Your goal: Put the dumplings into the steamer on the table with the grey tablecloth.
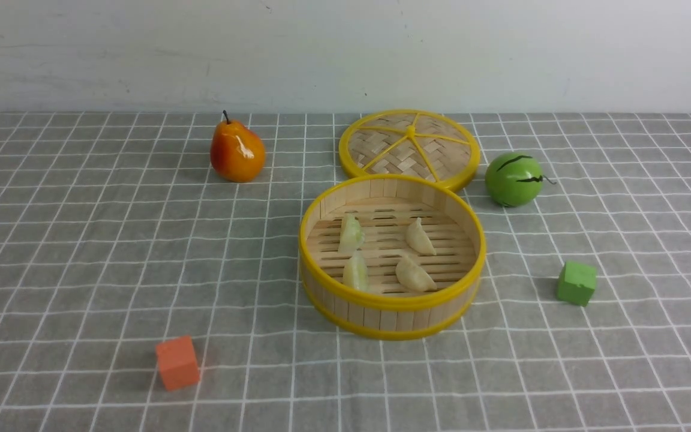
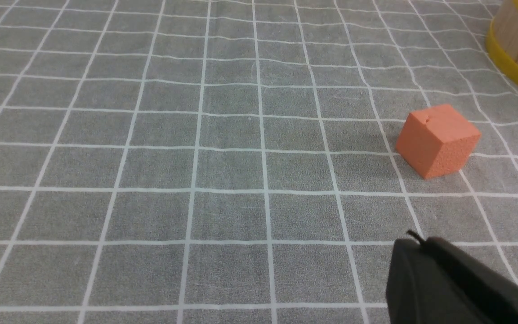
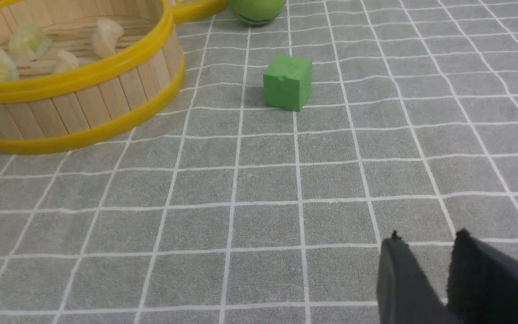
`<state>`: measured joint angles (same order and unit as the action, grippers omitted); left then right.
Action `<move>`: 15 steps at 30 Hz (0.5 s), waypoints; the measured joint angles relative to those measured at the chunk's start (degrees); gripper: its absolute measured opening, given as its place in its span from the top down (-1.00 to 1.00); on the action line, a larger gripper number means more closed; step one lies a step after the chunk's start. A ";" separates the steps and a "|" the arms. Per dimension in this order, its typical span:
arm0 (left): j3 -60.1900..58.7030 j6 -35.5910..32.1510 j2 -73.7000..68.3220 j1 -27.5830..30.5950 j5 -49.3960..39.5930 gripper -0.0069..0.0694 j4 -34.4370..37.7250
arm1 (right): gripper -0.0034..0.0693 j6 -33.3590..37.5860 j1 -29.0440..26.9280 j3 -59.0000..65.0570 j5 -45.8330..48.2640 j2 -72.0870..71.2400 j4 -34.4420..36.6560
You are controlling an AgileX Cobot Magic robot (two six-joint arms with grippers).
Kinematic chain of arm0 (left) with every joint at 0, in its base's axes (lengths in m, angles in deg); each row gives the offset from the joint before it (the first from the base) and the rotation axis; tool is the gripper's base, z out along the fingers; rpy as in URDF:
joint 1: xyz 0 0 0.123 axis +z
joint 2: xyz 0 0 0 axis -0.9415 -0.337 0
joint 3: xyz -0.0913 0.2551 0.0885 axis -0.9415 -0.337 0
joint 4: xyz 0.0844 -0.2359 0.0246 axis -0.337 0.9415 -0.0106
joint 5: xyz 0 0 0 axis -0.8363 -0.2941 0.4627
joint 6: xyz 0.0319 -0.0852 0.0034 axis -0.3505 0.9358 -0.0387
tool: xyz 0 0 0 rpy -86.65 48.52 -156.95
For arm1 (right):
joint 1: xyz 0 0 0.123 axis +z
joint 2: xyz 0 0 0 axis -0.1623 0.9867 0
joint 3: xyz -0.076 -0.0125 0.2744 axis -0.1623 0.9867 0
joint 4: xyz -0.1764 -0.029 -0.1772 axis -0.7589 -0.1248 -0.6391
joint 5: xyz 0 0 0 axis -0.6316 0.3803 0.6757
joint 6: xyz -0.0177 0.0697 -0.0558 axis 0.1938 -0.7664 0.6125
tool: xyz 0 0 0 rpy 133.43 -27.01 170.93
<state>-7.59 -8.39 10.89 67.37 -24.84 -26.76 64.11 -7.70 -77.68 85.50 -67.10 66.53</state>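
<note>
The steamer (image 1: 391, 302), a round bamboo basket with yellow rims, stands on the grey tablecloth (image 1: 81, 240) near the middle of the table. Inside it lie the dumplings: two pale green ones (image 1: 350, 235) (image 1: 355, 273) on its left half and two cream ones (image 1: 420, 237) (image 1: 414, 275) on its right half. Neither arm shows in the front view. In the left wrist view my left gripper (image 2: 421, 243) hangs shut over bare cloth, near the orange cube (image 2: 436, 140). My right gripper (image 3: 429, 236) stands open and empty, well short of the steamer (image 3: 83, 101).
The woven lid (image 1: 408, 147) lies flat just behind the steamer. A toy pear (image 1: 236, 151) stands at the back left and a green melon ball (image 1: 513, 179) at the back right. A green cube (image 1: 576, 283) sits right of the steamer, an orange cube (image 1: 177, 362) front left.
</note>
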 joint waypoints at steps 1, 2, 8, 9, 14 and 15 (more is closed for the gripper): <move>0.00 0.00 0.00 0.00 0.00 0.86 0.00 | 0.42 0.00 0.00 0.00 0.00 0.00 0.00; 0.00 0.00 0.00 0.00 0.00 0.85 0.00 | 0.41 0.00 0.00 0.00 0.00 0.00 0.00; 0.00 0.00 0.00 0.00 0.00 0.85 0.00 | 0.40 0.00 0.00 0.00 0.00 0.00 0.00; 0.00 0.00 0.00 0.00 0.00 0.85 0.00 | 0.40 0.00 0.00 0.00 0.00 0.00 0.00; 0.00 0.00 0.00 0.00 0.00 0.83 0.00 | 0.38 0.00 0.00 0.00 0.00 0.00 0.00; 0.00 0.00 0.00 0.00 0.00 0.83 0.00 | 0.38 0.00 0.00 0.00 0.00 0.00 0.00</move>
<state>-7.59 -8.39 10.89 67.37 -24.84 -26.76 64.11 -7.70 -77.68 85.50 -67.10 66.53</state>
